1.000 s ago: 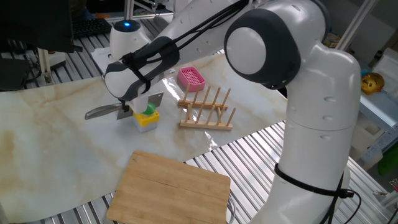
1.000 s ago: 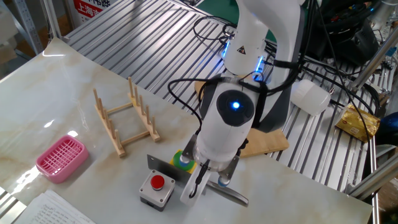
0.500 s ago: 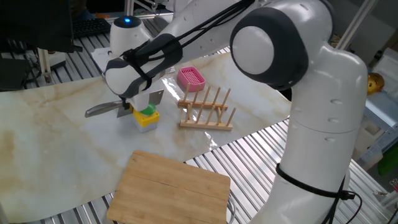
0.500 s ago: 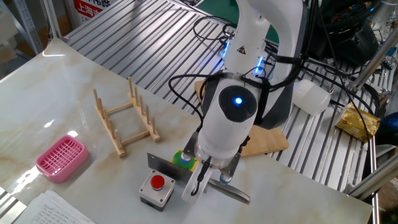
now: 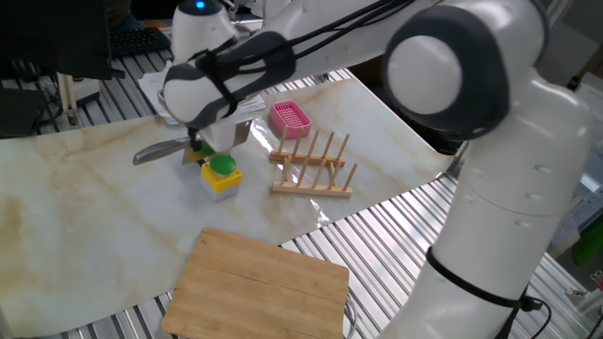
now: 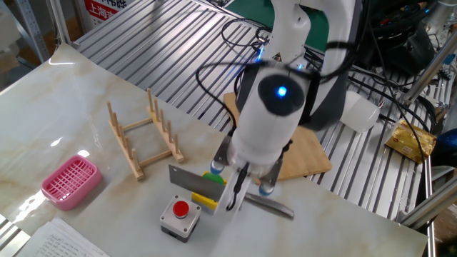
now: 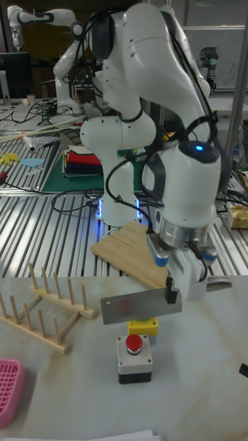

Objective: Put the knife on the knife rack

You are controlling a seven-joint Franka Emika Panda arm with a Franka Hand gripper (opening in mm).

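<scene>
The knife (image 7: 135,305) is silvery metal with a broad rectangular blade, and it hangs level above the table. My gripper (image 7: 173,293) is shut on it where the blade meets the handle (image 7: 222,282). In one fixed view the knife (image 5: 158,151) is in the air above a yellow box, held by the gripper (image 5: 198,145). The knife rack (image 5: 314,168), light wood with upright pegs, stands on the table to the right, apart from the knife. In the other fixed view the knife (image 6: 195,185) floats right of the knife rack (image 6: 143,140), gripper (image 6: 238,198) shut on it.
Below the knife sit a yellow box with a green button (image 5: 220,175) and a grey box with a red button (image 6: 180,214). A pink basket (image 5: 289,118) lies behind the rack. A wooden cutting board (image 5: 260,286) rests at the table's near edge.
The gripper has risen with the knife, lifting it clear above the yellow box and a little toward the back of the table.
</scene>
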